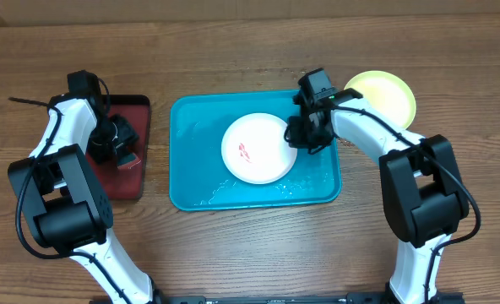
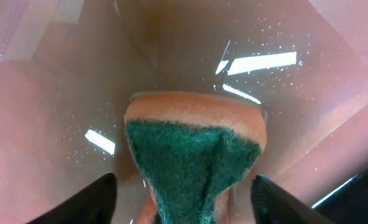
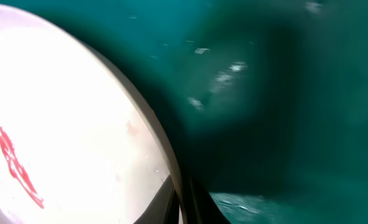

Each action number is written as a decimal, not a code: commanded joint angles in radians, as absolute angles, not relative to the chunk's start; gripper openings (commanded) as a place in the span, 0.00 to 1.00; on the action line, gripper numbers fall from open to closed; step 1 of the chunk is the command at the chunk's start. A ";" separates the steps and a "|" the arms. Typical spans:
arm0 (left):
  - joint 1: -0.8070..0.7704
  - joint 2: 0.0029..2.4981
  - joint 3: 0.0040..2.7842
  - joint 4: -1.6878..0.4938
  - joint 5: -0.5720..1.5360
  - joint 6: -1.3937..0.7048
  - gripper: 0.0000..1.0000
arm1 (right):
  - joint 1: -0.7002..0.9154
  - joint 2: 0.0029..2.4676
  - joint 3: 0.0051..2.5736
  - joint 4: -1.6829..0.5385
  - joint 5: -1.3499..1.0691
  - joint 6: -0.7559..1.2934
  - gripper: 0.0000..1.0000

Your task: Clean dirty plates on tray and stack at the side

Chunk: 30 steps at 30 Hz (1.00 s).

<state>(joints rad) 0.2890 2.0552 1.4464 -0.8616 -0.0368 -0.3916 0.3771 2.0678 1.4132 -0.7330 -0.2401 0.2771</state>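
Main worry: the right gripper [image 1: 304,135] is pinched shut on just the thin rim of the white plate [image 1: 258,149], on the side nearest the tray's right wall, and the tray [image 1: 191,173] looks wet. A grip that skinny could slip or tip the plate once scrubbing pushes on the red smear. The right arm reaches in over the tray's far right corner, wrist angled down. The left gripper [image 1: 119,146] hangs over the red tray [image 1: 137,108] left of it, closing around the sponge [image 2: 196,149]. The yellow plate [image 1: 390,93] sits just off the tray's far right corner.
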 commanded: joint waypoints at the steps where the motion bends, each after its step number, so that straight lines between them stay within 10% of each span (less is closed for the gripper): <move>1: 0.294 2.055 1.435 -0.847 -0.033 -0.397 0.59 | 0.407 2.074 1.407 -0.710 -0.248 0.311 0.08; 10: 0.287 2.055 1.361 -0.784 -0.026 -0.427 0.39 | 0.424 2.074 1.407 -0.707 -0.237 0.315 0.08; 15: 0.288 2.055 1.363 -0.789 -0.026 -0.426 0.04 | 0.424 2.074 1.407 -0.708 -0.237 0.315 0.08; 30: 0.287 2.051 1.794 -1.156 -0.025 -0.422 0.04 | 0.424 2.074 1.407 -0.696 -0.236 0.316 0.04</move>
<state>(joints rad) 0.2897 2.0586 1.7134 -1.1160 -0.0330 -0.4194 0.4213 2.0686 1.4132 -0.7101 -0.2398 0.3107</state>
